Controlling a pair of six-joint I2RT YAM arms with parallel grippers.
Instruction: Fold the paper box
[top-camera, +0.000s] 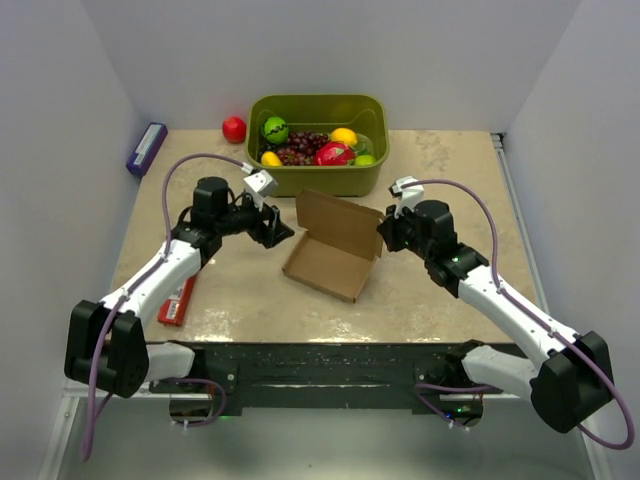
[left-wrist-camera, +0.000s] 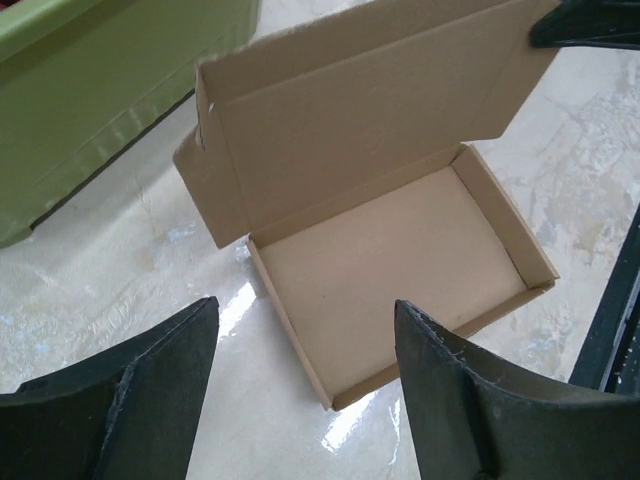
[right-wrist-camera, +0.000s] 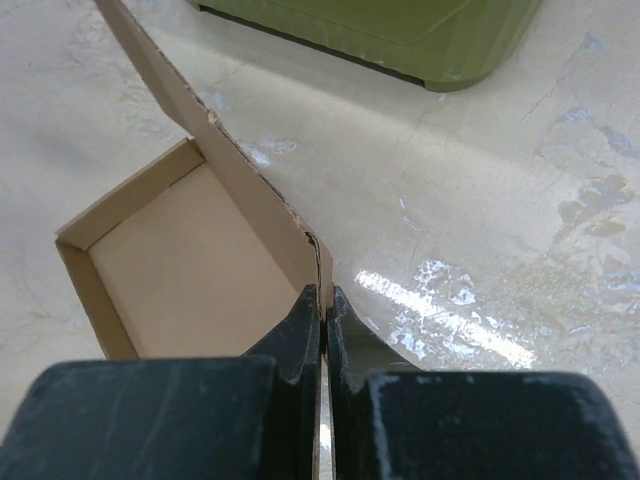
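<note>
The paper box (top-camera: 330, 245) lies in the middle of the table as a shallow brown tray with its lid standing up at the back. My right gripper (top-camera: 385, 232) is at the box's right end, and in the right wrist view its jaws (right-wrist-camera: 323, 295) are shut on the thin cardboard edge of the raised lid. My left gripper (top-camera: 278, 232) hovers just left of the box. In the left wrist view it (left-wrist-camera: 305, 310) stands open with nothing between its fingers, and the box (left-wrist-camera: 390, 250) lies just ahead.
An olive-green tub (top-camera: 320, 182) holding fruit stands right behind the box, its wall close to the raised lid. A red ball (top-camera: 234, 128) and a purple pack (top-camera: 146, 148) lie at the back left. A slim red pack (top-camera: 178, 300) lies under the left arm.
</note>
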